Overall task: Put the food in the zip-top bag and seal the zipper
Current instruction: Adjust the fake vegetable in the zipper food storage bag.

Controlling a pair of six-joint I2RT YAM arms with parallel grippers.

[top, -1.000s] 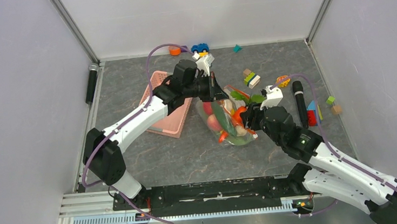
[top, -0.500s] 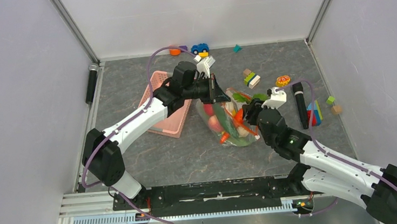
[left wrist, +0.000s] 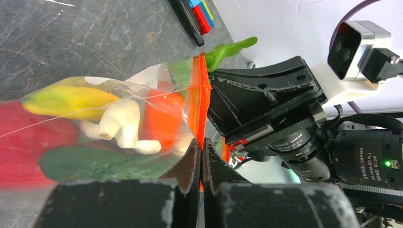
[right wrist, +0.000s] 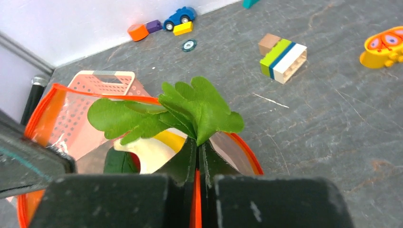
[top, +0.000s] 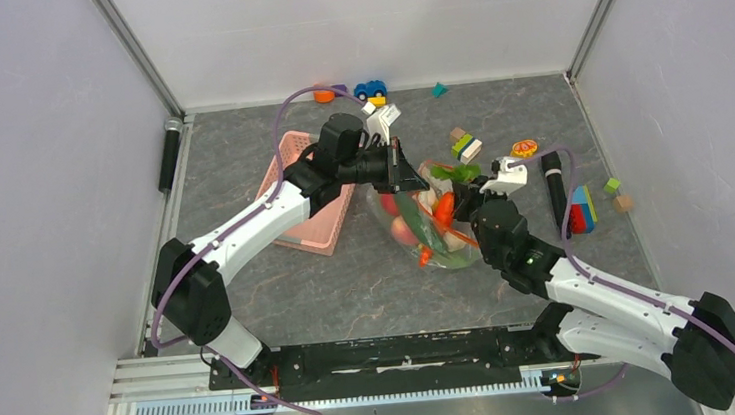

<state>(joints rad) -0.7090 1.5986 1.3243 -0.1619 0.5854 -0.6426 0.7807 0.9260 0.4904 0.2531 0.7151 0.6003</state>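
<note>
From above: one zip-top bag [top: 423,225] lies mid-table, just right of the single pink basket [top: 304,195], holding several food pieces in red, orange, green and white. Two arms reach over it. The left gripper [top: 398,170] meets the bag's far edge; the right gripper [top: 459,202] sits at its right edge, beside the black microphone [top: 555,194]. Loose blocks and a toy car [top: 369,90] lie beyond the bag; bare table lies nearer the bases.

Left wrist: fingers pressed together, pinching the orange-red zipper [left wrist: 198,97]. One banana [left wrist: 69,101], one piece of ginger and one tomato [left wrist: 33,142] show through the plastic.

Right wrist: fingers closed on the zipper strip at the bag's mouth, carrot leaves [right wrist: 180,111] rising just above them. One striped block [right wrist: 283,53] lies beyond.
</note>
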